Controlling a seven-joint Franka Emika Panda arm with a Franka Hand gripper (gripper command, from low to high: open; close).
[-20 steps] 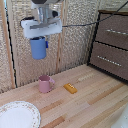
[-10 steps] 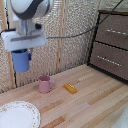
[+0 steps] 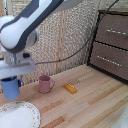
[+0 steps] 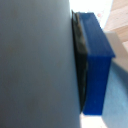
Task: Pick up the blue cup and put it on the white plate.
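Wooden tabletop (image 3: 95,102), woven wall (image 3: 75,45), dark drawers (image 3: 112,45).

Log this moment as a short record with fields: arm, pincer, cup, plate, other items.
arm: white Panda reaching to the exterior view's left
pincer: shut on the blue cup
blue cup: held in the air, above and just beyond the plate's far rim
white plate: flat on the wooden table, nothing on it
other items: pink mug, small orange block, drawer cabinet

Home room — wooden table (image 3: 95,100); drawer chest (image 3: 111,42).
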